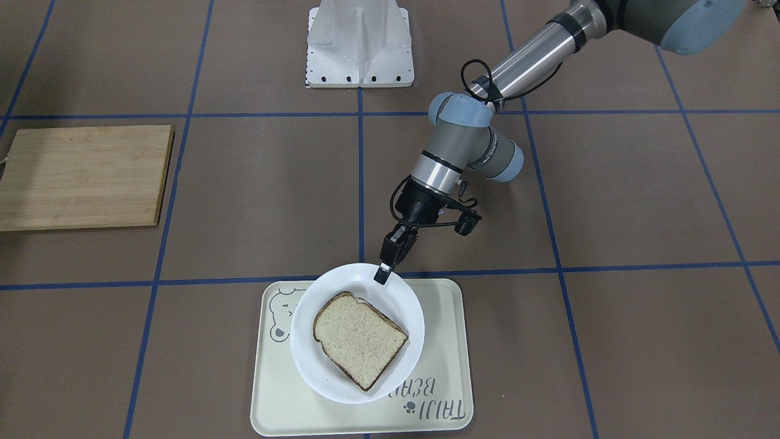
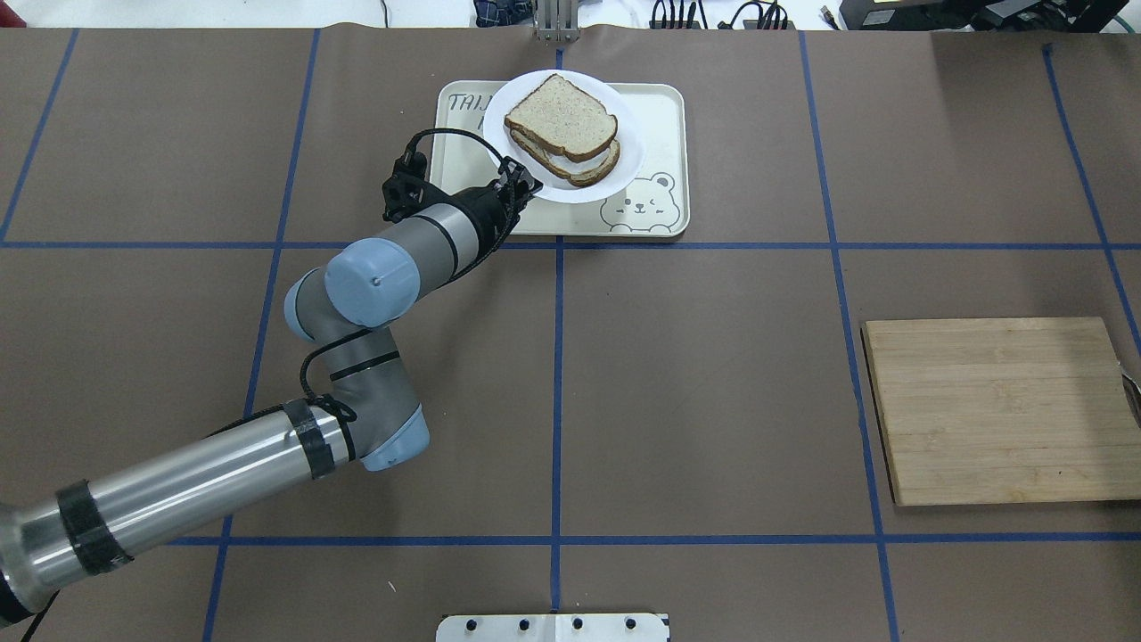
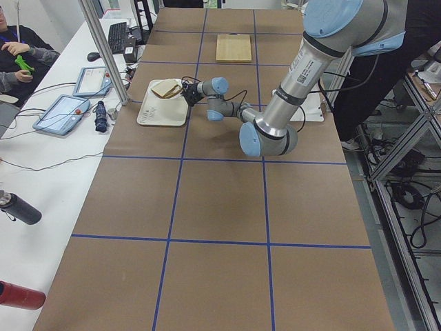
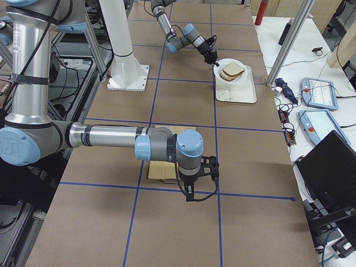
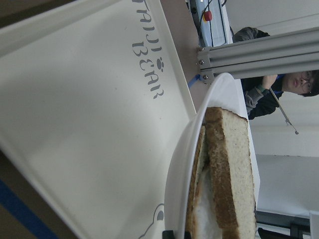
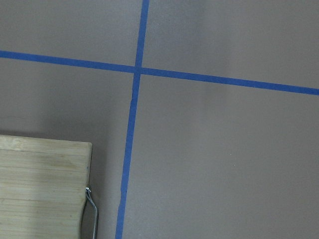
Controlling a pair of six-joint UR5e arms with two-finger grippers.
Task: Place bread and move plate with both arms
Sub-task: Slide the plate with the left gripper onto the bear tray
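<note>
Left gripper (image 1: 382, 275) pinches the white plate (image 1: 303, 350) at its upper rim; bread (image 1: 359, 339) lies below it, lower centre. Right gripper (image 4: 192, 192), far off: you cannot tell whether it is open or closed.

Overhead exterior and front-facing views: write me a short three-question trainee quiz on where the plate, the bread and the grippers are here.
1. True or false: the plate is on the wooden board.
2. Which gripper is at the plate's rim? A) left B) right C) both
3. Fill in: the overhead view shows ___ bread slices stacked on the plate.

Key:
1. False. It is on or just over the tray.
2. A. The left gripper is closed on the rim nearest the robot.
3. Two. The plain bread lies on top.
</note>
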